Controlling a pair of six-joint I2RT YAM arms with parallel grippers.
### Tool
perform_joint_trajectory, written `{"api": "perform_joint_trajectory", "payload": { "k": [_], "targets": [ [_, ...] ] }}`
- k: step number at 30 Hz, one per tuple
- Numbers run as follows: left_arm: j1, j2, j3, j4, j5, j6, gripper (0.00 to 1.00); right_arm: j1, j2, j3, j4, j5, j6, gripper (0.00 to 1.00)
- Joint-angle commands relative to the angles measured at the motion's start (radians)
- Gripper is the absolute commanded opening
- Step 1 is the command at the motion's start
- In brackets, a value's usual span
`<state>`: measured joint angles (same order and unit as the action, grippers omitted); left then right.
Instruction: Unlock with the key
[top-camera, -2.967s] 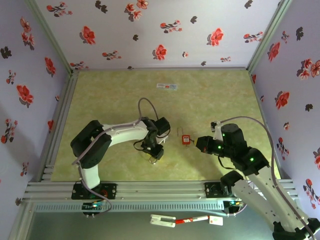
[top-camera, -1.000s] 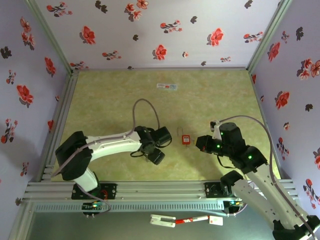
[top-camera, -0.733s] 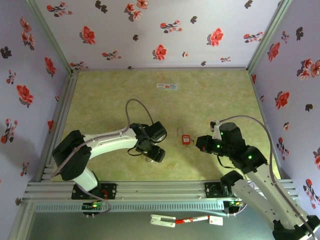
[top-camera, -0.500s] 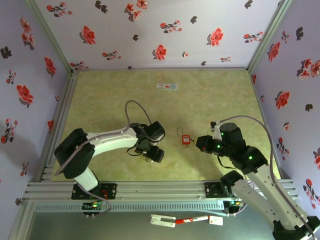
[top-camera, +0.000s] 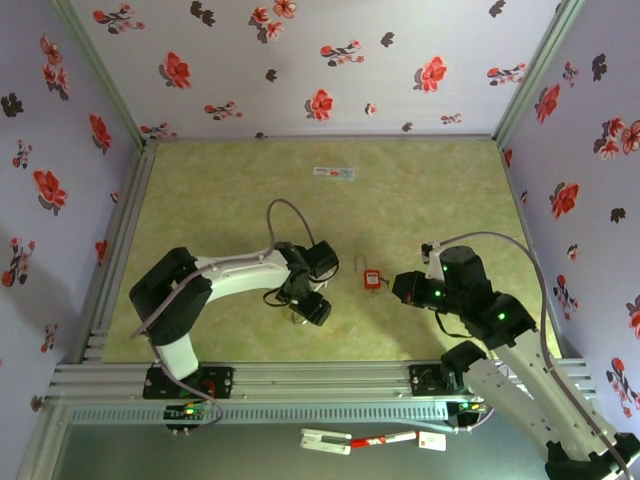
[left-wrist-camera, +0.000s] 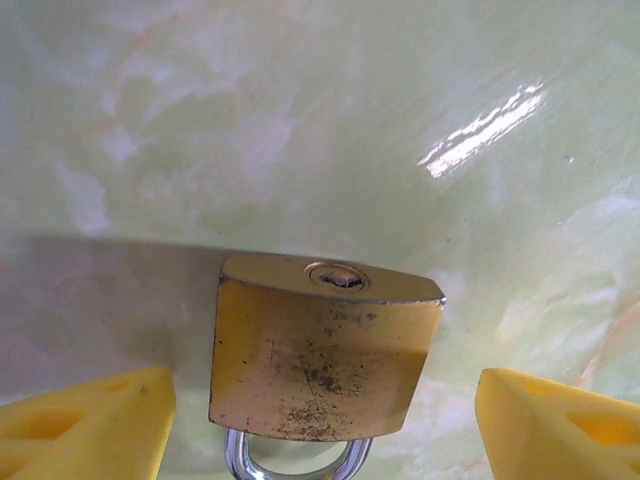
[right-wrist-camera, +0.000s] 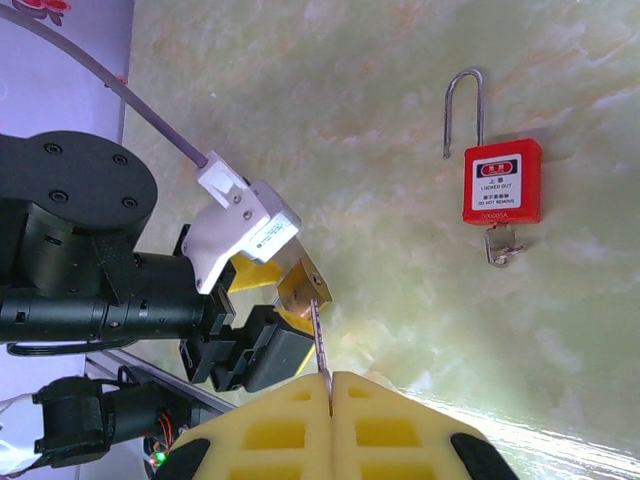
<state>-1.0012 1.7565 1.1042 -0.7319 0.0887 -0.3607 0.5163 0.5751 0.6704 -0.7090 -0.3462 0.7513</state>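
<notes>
Right now the brass padlock (left-wrist-camera: 325, 365) is sitting between the two yellow fingers (left-wrist-camera: 90, 425) of the left gripper (top-camera: 308, 308). The fingers are standing wide apart and are not touching the padlock on either side, so this gripper is holding nothing. The padlock seems to be resting on the green table (top-camera: 420, 200).

The padlock's long way is running straight out from the left wrist. Its shackle (left-wrist-camera: 295, 465) is pointing back toward the wrist. Its keyhole (left-wrist-camera: 336, 276) is on the far end, facing away from the wrist.

The right gripper (right-wrist-camera: 331, 385) is squeezing tight on a thin silver key (right-wrist-camera: 319, 335). The key is sticking straight out past the fingertips. In the right wrist view it is aiming at the brass padlock and its tip is looking very close. From the top view, though, the right gripper is sitting well off to the right of the brass padlock.

A red padlock (right-wrist-camera: 502, 183) is lying flat between the brass padlock and the right gripper, a little to the far side, with its own small keys hanging from it.

I think the brass padlock is the one to open. The right arm is carrying the key, so it is the one that has to come over. I cannot tell if the key is lining up with the keyhole.
</notes>
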Motion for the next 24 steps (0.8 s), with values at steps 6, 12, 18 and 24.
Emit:
{"api": "perform_joint_trajectory", "payload": {
  "k": [6,12,18,24],
  "targets": [
    [0.006,0.046,0.036,-0.059,-0.033,0.069,0.76,-0.007,-0.008,0.024,-0.006,0.013,-0.016,0.0],
    [-0.003,0.066,0.044,-0.064,-0.048,0.08,0.74,-0.006,-0.007,0.023,-0.005,0.016,-0.019,0.0],
    [-0.007,0.084,0.043,-0.049,-0.055,0.092,0.71,-0.007,-0.009,0.025,-0.009,0.015,-0.02,0.0],
    [-0.019,0.098,0.06,-0.043,-0.051,0.113,0.7,-0.007,-0.011,0.024,-0.01,0.015,-0.02,0.0]
  ]
}}
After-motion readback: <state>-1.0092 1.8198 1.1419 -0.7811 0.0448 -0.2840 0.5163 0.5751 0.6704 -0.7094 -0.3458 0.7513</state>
